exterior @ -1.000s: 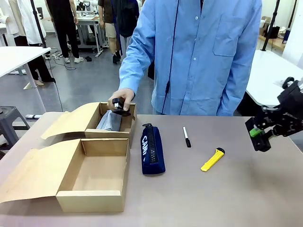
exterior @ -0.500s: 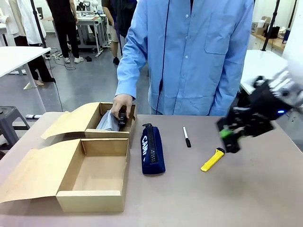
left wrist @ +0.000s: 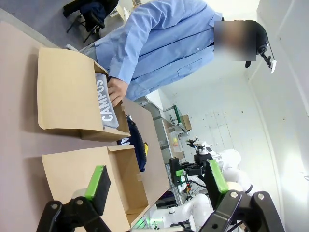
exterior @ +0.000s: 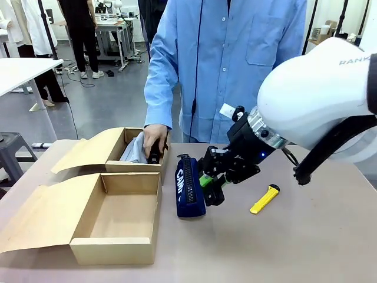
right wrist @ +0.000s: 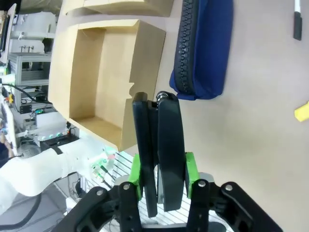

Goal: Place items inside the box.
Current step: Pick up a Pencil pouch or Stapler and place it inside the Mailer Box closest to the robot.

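The navy pencil case lies on the table to the right of the near box. My right gripper hangs just to the right of the case, fingers closed on a black object. A yellow utility knife lies further right. The marker rests to the right of the case. A person's hand holds the black stapler down in the far box, beside the grey pouch. My left gripper is open and empty.
Both cardboard boxes stand open at the table's left, flaps spread outward; the near box has nothing in it. The person in a blue shirt stands at the far edge. The table's front right is bare.
My right arm swept in from the far right, over the knife, to the pencil case. The person's hand lowered the stapler into the far box.
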Controlling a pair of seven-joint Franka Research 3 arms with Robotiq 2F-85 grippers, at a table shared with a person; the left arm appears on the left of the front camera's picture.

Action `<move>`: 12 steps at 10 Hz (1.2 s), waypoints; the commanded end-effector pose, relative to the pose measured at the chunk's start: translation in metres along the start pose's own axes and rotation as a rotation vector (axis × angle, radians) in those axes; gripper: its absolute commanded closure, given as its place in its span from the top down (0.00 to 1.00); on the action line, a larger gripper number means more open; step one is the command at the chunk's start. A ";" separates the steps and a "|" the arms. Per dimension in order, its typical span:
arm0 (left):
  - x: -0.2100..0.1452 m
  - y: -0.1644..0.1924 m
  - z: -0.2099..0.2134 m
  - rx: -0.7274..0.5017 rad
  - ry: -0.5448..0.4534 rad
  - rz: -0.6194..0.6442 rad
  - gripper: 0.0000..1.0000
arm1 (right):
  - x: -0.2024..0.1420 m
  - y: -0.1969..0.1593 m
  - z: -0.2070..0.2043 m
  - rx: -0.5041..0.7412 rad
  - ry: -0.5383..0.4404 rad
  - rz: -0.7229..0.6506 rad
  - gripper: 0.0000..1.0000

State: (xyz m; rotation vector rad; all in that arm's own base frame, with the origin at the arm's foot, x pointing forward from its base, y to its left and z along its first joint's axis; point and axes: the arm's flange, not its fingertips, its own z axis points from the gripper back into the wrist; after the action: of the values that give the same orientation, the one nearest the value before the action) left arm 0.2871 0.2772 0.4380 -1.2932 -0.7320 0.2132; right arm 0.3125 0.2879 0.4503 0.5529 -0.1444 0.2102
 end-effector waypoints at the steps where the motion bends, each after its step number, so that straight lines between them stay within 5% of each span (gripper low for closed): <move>1: 0.000 -0.001 -0.001 -0.022 -0.015 -0.024 1.00 | -0.007 -0.007 0.019 -0.008 0.006 -0.020 0.41; 4: 0.000 -0.001 -0.001 -0.022 -0.015 -0.024 1.00 | 0.000 0.006 -0.008 -0.042 -0.027 0.003 0.41; 6: 0.000 -0.001 -0.001 -0.022 -0.015 -0.024 1.00 | 0.024 0.050 -0.034 -0.038 -0.086 0.029 0.41; 9: 0.000 -0.001 -0.001 -0.022 -0.015 -0.024 1.00 | 0.040 0.121 -0.097 0.041 0.004 0.117 0.41; 12: 0.000 -0.001 -0.001 -0.022 -0.015 -0.024 1.00 | 0.048 0.151 -0.144 0.029 0.090 0.154 0.41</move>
State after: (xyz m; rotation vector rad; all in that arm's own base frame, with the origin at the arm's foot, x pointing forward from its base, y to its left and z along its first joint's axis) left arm 0.2868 0.2775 0.4380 -1.2933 -0.7325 0.2139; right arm 0.3266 0.4852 0.4053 0.5866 -0.1009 0.4047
